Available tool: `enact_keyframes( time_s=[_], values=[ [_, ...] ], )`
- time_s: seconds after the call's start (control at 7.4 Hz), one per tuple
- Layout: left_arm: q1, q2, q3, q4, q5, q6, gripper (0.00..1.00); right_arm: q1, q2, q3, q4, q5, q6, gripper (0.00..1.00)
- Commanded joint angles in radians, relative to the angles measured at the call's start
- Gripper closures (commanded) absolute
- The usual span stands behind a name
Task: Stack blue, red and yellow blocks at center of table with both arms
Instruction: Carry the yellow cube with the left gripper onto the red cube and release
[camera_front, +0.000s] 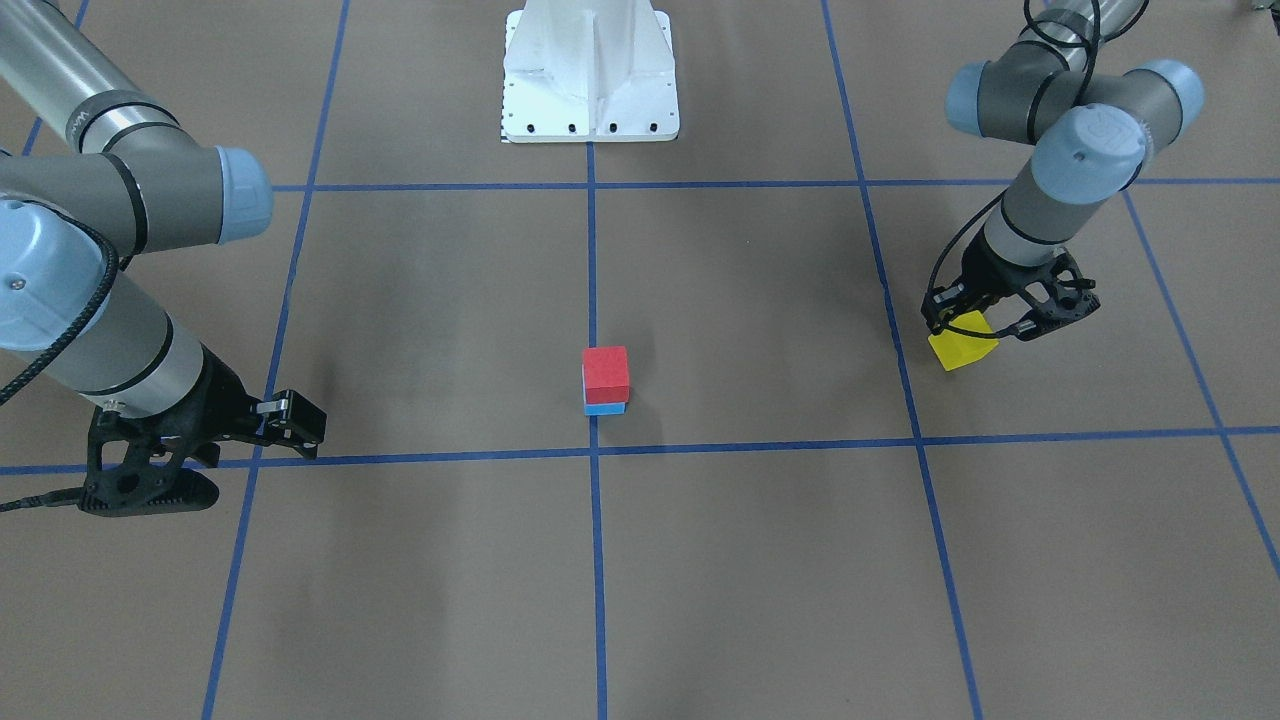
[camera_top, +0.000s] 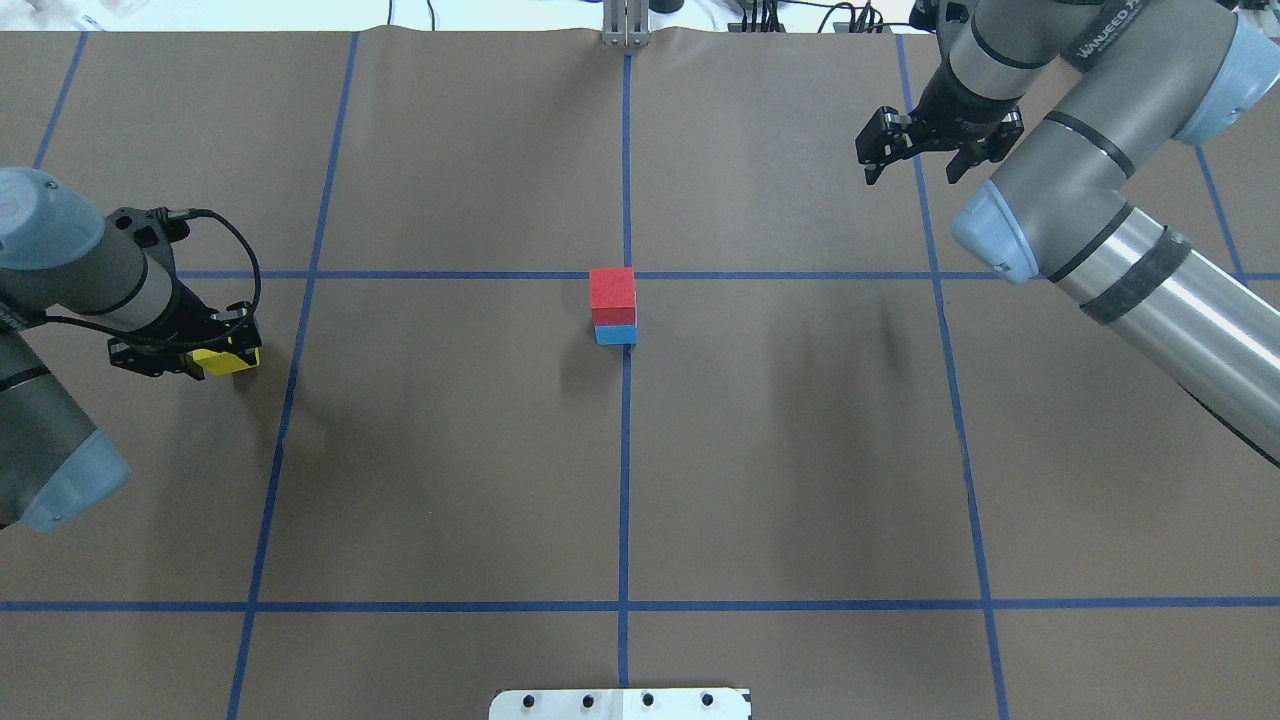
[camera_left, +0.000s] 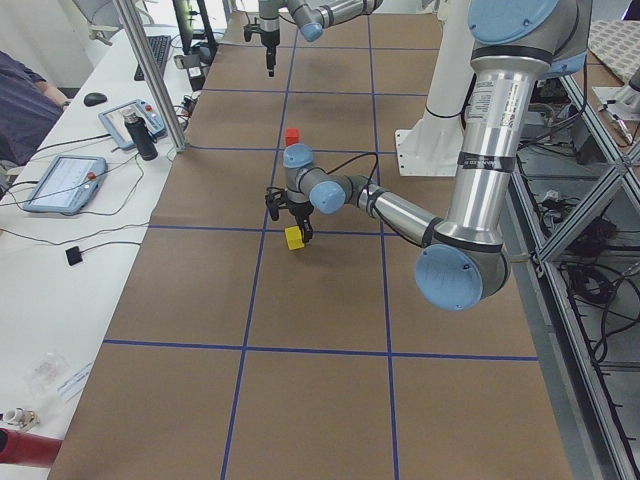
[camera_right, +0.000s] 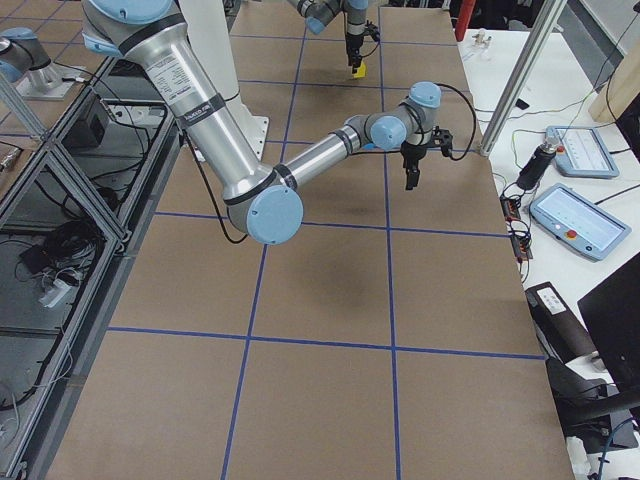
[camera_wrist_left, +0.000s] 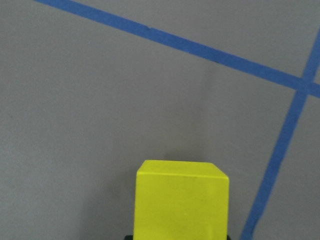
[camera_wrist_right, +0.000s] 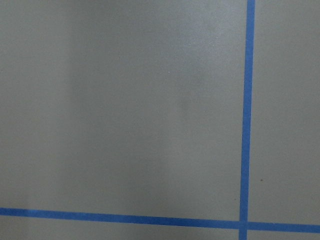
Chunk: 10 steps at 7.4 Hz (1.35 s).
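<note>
At the table's centre the red block (camera_front: 606, 372) rests squarely on the blue block (camera_front: 604, 408), on a tape line just short of a crossing; the same red block (camera_top: 612, 292) and blue block (camera_top: 616, 334) show in the overhead view. My left gripper (camera_front: 985, 325) is shut on the yellow block (camera_front: 962, 342), far to the stack's side and low over the table (camera_front: 760, 300). The left wrist view shows this yellow block (camera_wrist_left: 182, 200) between the jaws. My right gripper (camera_top: 925, 160) hovers open and empty at the opposite far side.
The white pedestal base (camera_front: 590, 80) stands behind the stack on the robot's side. Beyond the table's far edge runs a white bench with teach pendants (camera_left: 60, 183), a metal post (camera_left: 150, 80) and a person's sleeve (camera_left: 20, 100).
</note>
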Motion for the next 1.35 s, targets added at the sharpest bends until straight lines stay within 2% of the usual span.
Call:
enact_keyframes(
  time_s=[0.0, 0.14, 0.27, 0.41, 0.68, 0.81, 0.95, 1.22],
  values=[
    [0.003, -0.1, -0.118, 0.169, 0.006, 0.002, 1.0, 0.002, -0.003, 0.0, 0.0, 0.002, 0.0, 0.01],
    [0.064, -0.227, -0.11, 0.258, 0.03, 0.0, 1.0, 0.004, -0.003, 0.0, 0.0, 0.003, 0.0, 0.01],
    [0.109, -0.371, -0.103, 0.373, 0.115, 0.012, 1.0, 0.004, -0.004, 0.0, 0.0, 0.003, 0.0, 0.01],
    [0.117, -0.488, -0.084, 0.465, 0.124, 0.096, 1.0, 0.004, -0.007, 0.0, 0.0, 0.003, 0.0, 0.01],
    [0.118, -0.608, -0.02, 0.483, 0.135, 0.118, 1.0, 0.004, -0.009, 0.002, 0.0, 0.003, 0.0, 0.01],
    [0.126, -0.733, 0.111, 0.484, 0.176, 0.117, 1.0, 0.006, -0.009, 0.003, 0.0, 0.005, 0.001, 0.01],
    [0.169, -0.8, 0.203, 0.481, 0.188, 0.105, 1.0, 0.006, -0.007, 0.006, 0.0, 0.007, 0.001, 0.01],
    [0.192, -0.833, 0.304, 0.41, 0.19, 0.05, 1.0, 0.006, -0.007, 0.006, 0.0, 0.007, 0.001, 0.01]
  ],
)
